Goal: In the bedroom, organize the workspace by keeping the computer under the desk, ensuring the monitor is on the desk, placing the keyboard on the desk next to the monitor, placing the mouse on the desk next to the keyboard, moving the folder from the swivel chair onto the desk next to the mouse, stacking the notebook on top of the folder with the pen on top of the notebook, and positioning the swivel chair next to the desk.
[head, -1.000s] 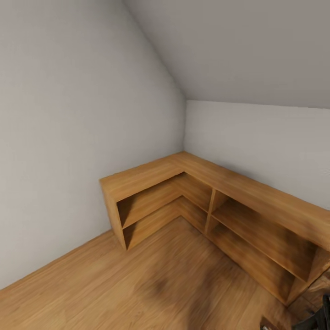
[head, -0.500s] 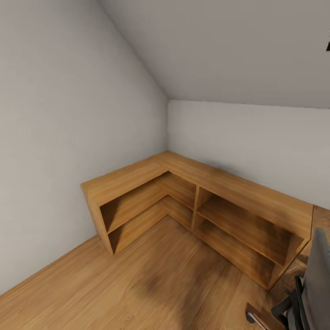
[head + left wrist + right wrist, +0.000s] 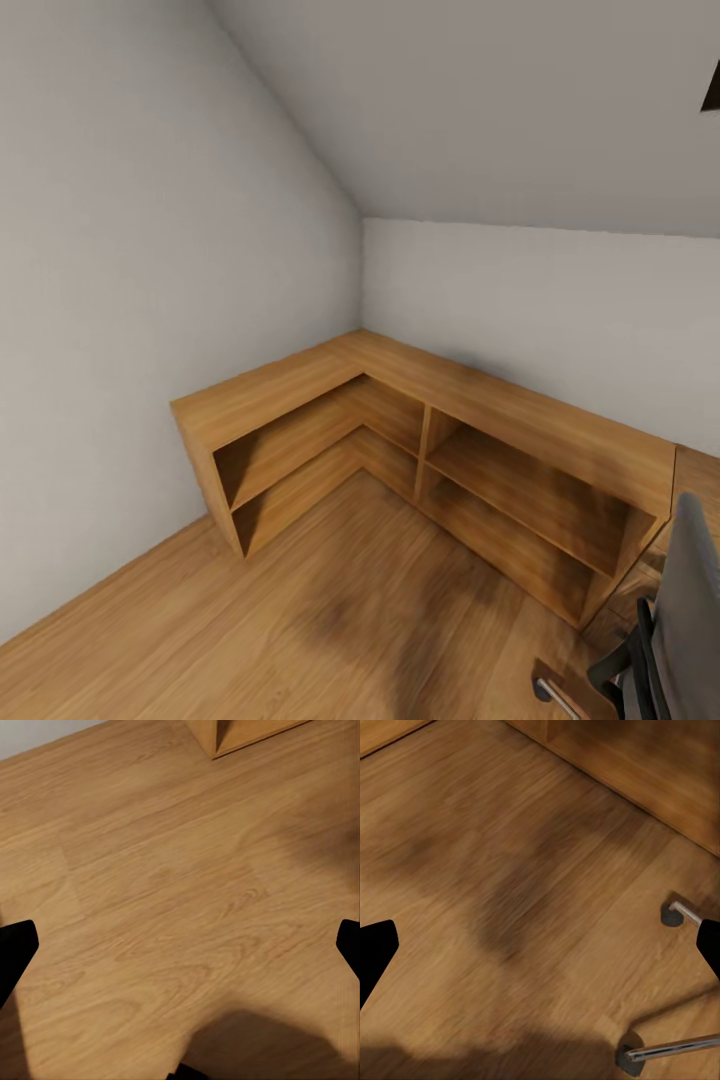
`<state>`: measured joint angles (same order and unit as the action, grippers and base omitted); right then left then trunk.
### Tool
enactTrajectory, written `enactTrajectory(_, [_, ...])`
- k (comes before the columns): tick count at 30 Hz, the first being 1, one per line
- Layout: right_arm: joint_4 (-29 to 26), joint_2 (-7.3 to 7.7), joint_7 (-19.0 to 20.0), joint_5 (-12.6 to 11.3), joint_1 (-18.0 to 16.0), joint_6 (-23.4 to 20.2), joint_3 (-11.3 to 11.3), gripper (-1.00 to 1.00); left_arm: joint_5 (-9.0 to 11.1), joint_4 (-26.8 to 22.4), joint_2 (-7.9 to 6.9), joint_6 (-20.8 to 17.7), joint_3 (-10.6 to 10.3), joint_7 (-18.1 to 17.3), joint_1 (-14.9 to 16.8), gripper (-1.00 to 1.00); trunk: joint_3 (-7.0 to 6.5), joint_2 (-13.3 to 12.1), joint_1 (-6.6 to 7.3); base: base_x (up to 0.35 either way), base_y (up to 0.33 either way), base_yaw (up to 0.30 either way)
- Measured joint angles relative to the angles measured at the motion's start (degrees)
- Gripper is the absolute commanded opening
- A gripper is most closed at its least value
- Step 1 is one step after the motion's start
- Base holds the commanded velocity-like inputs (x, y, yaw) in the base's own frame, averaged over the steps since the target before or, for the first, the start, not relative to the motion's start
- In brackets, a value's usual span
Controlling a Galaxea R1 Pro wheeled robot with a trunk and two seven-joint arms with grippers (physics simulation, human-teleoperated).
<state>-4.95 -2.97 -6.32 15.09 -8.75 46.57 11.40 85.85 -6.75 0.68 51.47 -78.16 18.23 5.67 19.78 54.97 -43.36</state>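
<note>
I am in the bedroom, facing a corner of grey walls under a sloped ceiling. The swivel chair (image 3: 690, 610) shows at the lower right of the head view, with its grey back, a black armrest and a chrome leg. Two of the chair's chrome legs (image 3: 684, 912) with dark casters stand on the plank floor in the right wrist view. My left gripper (image 3: 180, 945) hangs open over bare wood floor (image 3: 172, 870). My right gripper (image 3: 540, 949) is open too, above the floor close to the chair's base. Neither gripper holds anything.
A low L-shaped wooden shelf unit (image 3: 420, 400) with open compartments runs along both walls of the corner. A corner of that unit (image 3: 240, 735) shows in the left wrist view. A dark skylight frame (image 3: 712, 90) cuts the ceiling at the upper right.
The head camera has turned to the right, so the shelf unit sits further left in the picture and more of the swivel chair has come into view.
</note>
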Motion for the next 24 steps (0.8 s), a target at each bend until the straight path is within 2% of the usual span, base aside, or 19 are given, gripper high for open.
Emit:
enactTrajectory(14, [0.08,0.00,0.06,0.02,0.00,0.01,0.01,1.00,0.08,-0.03,0.48,0.12,0.03,0.10,0.00,1.00,0.00,0.00,0.01,0.011,0.009,0.000])
enactTrajectory(24, [0.02,0.00,0.07,0.02,0.00,0.01,0.01,1.00,0.23,0.23,-0.03,0.14,0.15,0.06,0.00,1.00,0.00,0.01,0.03,0.205,0.158,0.000])
